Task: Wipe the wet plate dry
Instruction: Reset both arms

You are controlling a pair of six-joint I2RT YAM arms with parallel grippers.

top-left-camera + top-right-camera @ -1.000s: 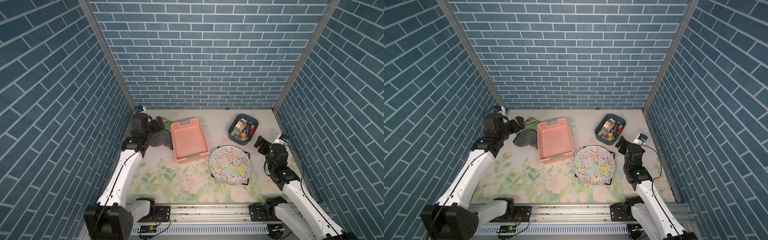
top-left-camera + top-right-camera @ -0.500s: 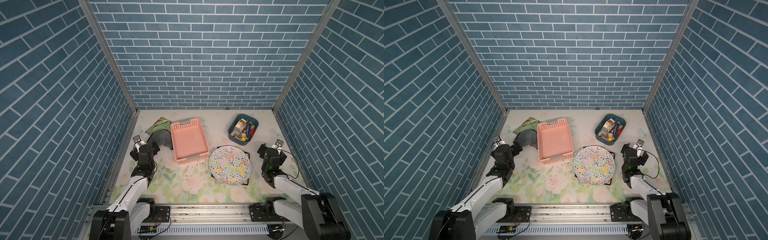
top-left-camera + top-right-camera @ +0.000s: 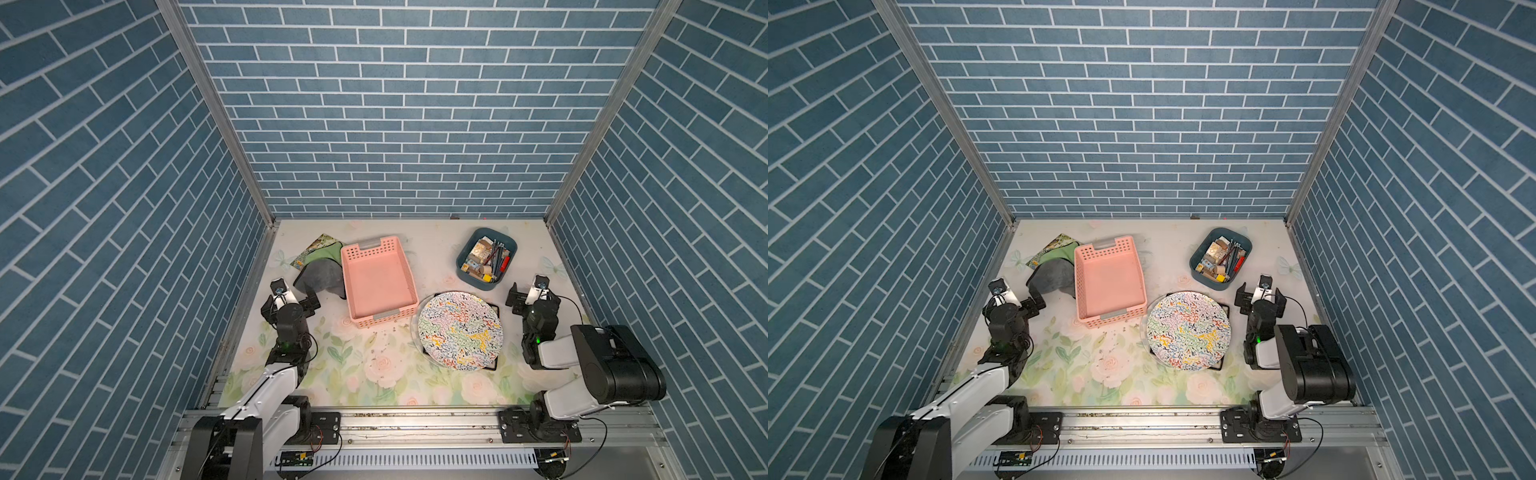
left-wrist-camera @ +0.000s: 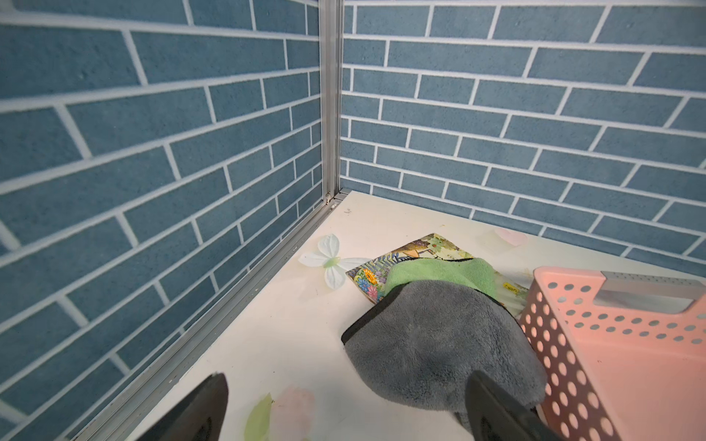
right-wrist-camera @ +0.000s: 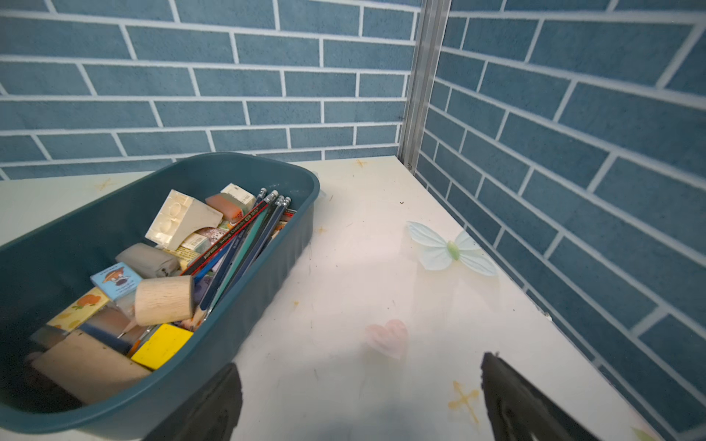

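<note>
The plate point(image 3: 459, 330) point(image 3: 1188, 330), round with a many-coloured squiggle pattern, rests tilted on a black rack at the front right of the mat. A grey cloth point(image 3: 322, 276) point(image 3: 1054, 276) point(image 4: 431, 343) lies crumpled against the pink basket's left side, with a green cloth point(image 4: 439, 273) behind it. My left gripper point(image 3: 297, 301) point(image 3: 1013, 305) point(image 4: 345, 383) is open and empty, just in front of the grey cloth, one finger at its edge. My right gripper point(image 3: 532, 297) point(image 3: 1261, 297) point(image 5: 359, 364) is open and empty, low over the mat to the right of the plate.
An empty pink basket point(image 3: 376, 282) point(image 4: 626, 366) stands at the middle back. A teal bin point(image 3: 462, 262) point(image 5: 259, 282) of pencils and blocks sits at the back right, close to my right gripper. A flowered card point(image 4: 420, 248) lies under the cloths. Brick walls close in three sides.
My left arm has drawn back toward the front rail, and both arms have folded low. My left gripper has left the cloths at the back left. Plate and cloths have not moved.
</note>
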